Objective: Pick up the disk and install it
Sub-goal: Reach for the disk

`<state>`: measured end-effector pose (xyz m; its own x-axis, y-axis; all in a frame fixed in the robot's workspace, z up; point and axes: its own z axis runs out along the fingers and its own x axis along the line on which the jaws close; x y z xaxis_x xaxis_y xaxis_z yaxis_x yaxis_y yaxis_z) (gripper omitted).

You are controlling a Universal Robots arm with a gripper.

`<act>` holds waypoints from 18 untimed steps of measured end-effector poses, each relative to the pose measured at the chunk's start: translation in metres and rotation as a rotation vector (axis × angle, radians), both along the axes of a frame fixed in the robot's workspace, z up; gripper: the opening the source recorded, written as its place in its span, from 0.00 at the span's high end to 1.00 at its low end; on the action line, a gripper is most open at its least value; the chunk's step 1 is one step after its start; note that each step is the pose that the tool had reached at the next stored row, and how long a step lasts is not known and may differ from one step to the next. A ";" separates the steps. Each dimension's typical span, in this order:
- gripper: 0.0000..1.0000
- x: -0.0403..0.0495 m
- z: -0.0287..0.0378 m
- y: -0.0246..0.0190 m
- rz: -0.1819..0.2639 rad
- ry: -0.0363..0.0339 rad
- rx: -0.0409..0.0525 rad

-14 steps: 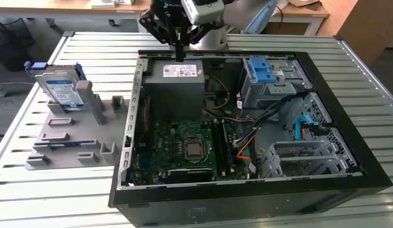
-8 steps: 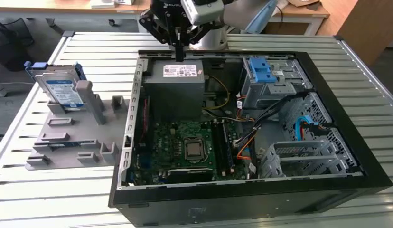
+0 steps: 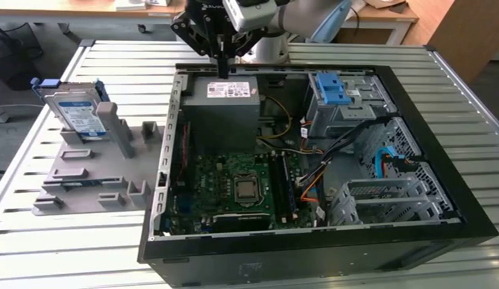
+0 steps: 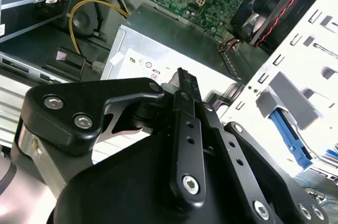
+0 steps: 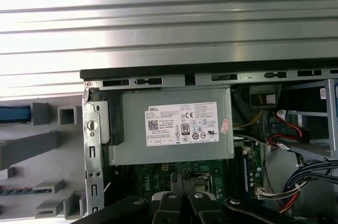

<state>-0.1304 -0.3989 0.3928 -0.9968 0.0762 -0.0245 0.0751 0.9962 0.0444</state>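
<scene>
the disk stands upright on edge in a slot at the far end of a grey fixture. the fixture lies on the slatted metal table on the exterior view's left, just beside the open computer case. the disk's white-and-blue label faces the near side, and its blue carrier bracket frames the silver body. nothing touches the disk except the fixture.

the gripper hangs over the far wall of the case, pointing straight down above the far end of the grey power-supply box. it is well apart from the disk, which sits to the exterior view's left of it. its fingers are pressed together with nothing between them. they read as one thin black bar in the exterior view and as a joined pair in both wrist views.

in the first wrist view the power-supply box lies just beyond the fingertips with its white sticker facing up, and grey blocks of the fixture show outside the case wall. in the second wrist view the same box sits past the fingers.

inside the case, the green motherboard lies near of the power-supply box. a metal drive cage with a blue ridged latch on top sits at the far side, on the exterior view's right.
</scene>
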 end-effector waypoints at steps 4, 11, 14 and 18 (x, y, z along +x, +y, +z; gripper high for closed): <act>0.89 -0.0038 -0.0002 0.0000 0.000 0.0000 0.0000; 0.89 -0.0083 -0.0005 0.0000 0.000 0.0000 0.0000; 0.89 -0.0102 -0.0007 0.0000 0.000 0.0000 0.0000; 0.89 -0.0126 -0.0008 0.0000 0.000 0.0000 -0.0001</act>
<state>-0.1430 -0.3989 0.3920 -0.9968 0.0762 -0.0245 0.0751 0.9962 0.0443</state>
